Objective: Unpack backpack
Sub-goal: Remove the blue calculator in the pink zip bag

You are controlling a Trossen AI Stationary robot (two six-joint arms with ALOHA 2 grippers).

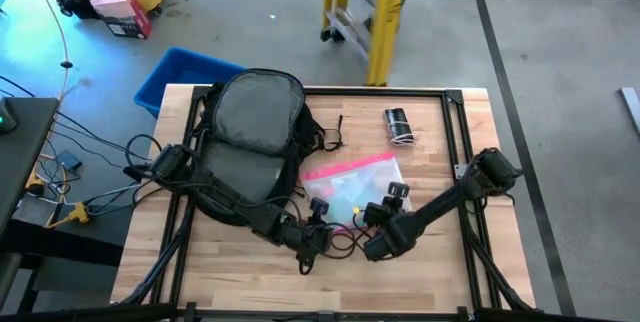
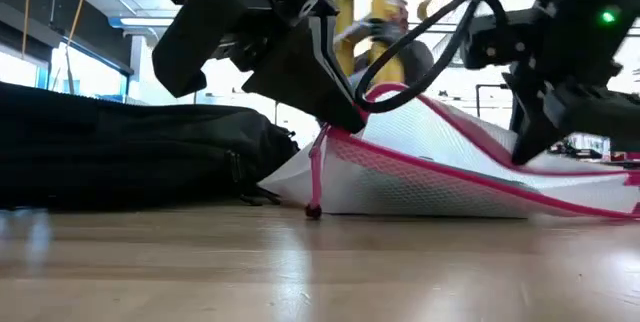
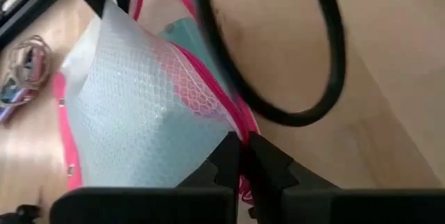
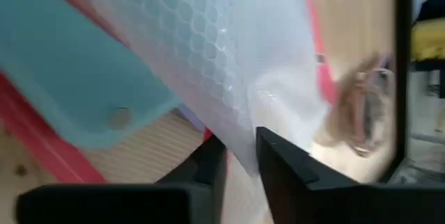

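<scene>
**Both end effectors pinched on the pink-edged pouch beside the backpack**

Nearest the front edge of the wooden surface (image 1: 230,262), at about 6 o'clock from its middle, the left end effector (image 1: 318,234) is fully closed; the left wrist view shows its two dark fingertips (image 3: 240,156) pressed together on the pink zip edge of the clear pouch (image 1: 352,186). A loop of black cable (image 3: 292,50) arcs just above that grip.

Just beside it, towards 2 o'clock, the right end effector (image 1: 378,218) is nearly closed, its fingers (image 4: 278,156) pinching a fold of the pouch's clear honeycomb-textured plastic. A pale teal flat object (image 4: 62,78) shows through the pouch wall.

In the low view the pouch (image 2: 450,162) is lifted into a tent, one pink-trimmed corner touching the surface and its top edge held up between the two end effectors.

The backpack (image 1: 250,142) lies flat at about 10 o'clock from the middle of the surface, grey padded panel up, its black straps trailing towards the pouch; the pouch lies just beside it at its 4 o'clock.

Farther back, at about 1 o'clock, a small dark bundle (image 1: 398,126) lies close behind the pouch. Off the far left corner sits a blue bin (image 1: 175,74) on the floor.
</scene>
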